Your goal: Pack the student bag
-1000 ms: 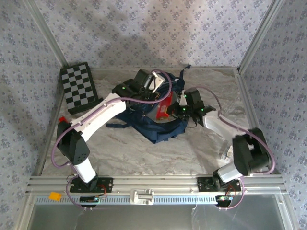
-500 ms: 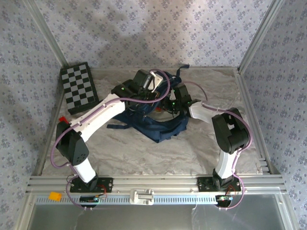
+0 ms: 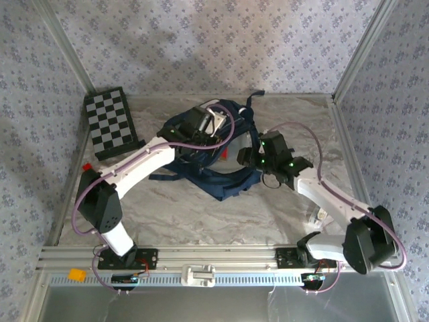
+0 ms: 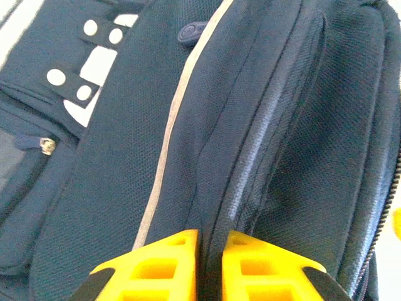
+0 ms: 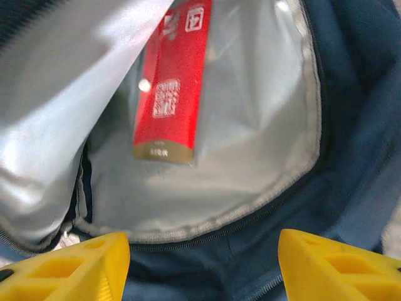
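Large navy blue fabric student bag (image 3: 226,182) with white trim lies mid-table on the grey marbled tabletop (image 3: 201,215), main compartment gaping. 1 flat red carton (image 5: 174,75) sits inside against the silver lining. Right pincer (image 5: 200,241) hangs spread & empty at the mouth. Left pincer (image 4: 210,248), fingers nearly together, appears to pinch a fabric ridge by the zip. Packing looks underway; zip prob. not yet closed.

You've got on the table (image 3: 201,215):
- one student bag (image 3: 228,184), centre
- one red box (image 5: 175,81)
- one checkerboard (image 3: 110,123), 10 o'clock
- one small red piece (image 3: 86,166), 9 o'clock edge
- four white snap studs (image 4: 91,27)
- two arms: left arm (image 3: 134,168), right arm (image 3: 328,198)
- two hands: left hand (image 4: 210,263), right hand (image 5: 203,254)
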`<state>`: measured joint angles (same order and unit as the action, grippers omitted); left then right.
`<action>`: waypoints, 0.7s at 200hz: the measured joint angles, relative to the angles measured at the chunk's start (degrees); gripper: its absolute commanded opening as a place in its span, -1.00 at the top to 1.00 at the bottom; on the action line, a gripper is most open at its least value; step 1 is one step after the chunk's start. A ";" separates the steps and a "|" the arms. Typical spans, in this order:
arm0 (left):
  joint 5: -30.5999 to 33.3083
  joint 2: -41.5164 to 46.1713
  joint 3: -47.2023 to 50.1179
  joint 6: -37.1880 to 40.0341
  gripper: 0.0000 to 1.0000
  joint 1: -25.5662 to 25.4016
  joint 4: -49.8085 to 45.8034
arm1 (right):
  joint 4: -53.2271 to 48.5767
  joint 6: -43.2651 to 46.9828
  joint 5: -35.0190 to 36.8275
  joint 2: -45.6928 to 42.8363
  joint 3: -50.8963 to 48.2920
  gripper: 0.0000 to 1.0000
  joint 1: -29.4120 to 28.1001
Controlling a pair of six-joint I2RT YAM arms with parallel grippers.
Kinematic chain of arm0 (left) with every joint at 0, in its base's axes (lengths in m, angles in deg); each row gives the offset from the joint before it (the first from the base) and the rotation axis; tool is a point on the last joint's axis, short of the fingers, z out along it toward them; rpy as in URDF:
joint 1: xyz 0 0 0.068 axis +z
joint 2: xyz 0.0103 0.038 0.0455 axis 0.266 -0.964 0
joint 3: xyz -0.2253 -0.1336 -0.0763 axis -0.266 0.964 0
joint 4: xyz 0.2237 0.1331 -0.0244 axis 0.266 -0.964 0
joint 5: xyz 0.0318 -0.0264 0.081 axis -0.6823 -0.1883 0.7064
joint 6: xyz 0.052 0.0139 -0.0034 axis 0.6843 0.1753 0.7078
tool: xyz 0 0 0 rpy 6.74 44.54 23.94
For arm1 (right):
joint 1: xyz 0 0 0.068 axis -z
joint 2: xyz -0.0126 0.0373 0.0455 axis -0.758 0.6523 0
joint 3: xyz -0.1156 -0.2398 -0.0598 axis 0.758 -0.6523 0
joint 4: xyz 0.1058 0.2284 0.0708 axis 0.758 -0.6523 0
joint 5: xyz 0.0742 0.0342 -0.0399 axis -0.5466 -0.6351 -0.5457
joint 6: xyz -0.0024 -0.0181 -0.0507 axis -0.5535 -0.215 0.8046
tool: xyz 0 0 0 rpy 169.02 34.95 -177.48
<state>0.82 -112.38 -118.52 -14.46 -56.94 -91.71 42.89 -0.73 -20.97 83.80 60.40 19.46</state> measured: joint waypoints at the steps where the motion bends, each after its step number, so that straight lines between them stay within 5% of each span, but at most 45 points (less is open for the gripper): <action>1: -0.09 0.02 0.11 -0.15 0.55 0.00 0.00 | -0.24 0.00 0.13 -0.24 -0.13 -0.30 -0.11; 20: -3.06 1.14 2.99 -4.04 0.14 0.00 0.96 | -3.61 -0.63 1.42 -2.43 -0.85 -0.30 -2.01; 50: -6.99 7.98 11.08 -11.15 -0.16 0.07 5.57 | -8.24 -1.53 3.17 -2.82 -0.85 -0.31 -5.16; 95: -6.95 18.58 22.84 -23.08 -0.22 4.37 10.69 | -11.28 -3.15 4.55 -1.99 -0.76 -0.31 -9.77; 140: -6.93 17.42 32.28 -35.32 -0.27 10.97 14.36 | -11.58 -5.05 5.33 0.42 -0.74 -0.31 -13.25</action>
<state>-6.11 -94.96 -86.23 -49.78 -45.97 -77.35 31.31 -5.77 -15.64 84.22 59.66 6.22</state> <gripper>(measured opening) 0.631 0.654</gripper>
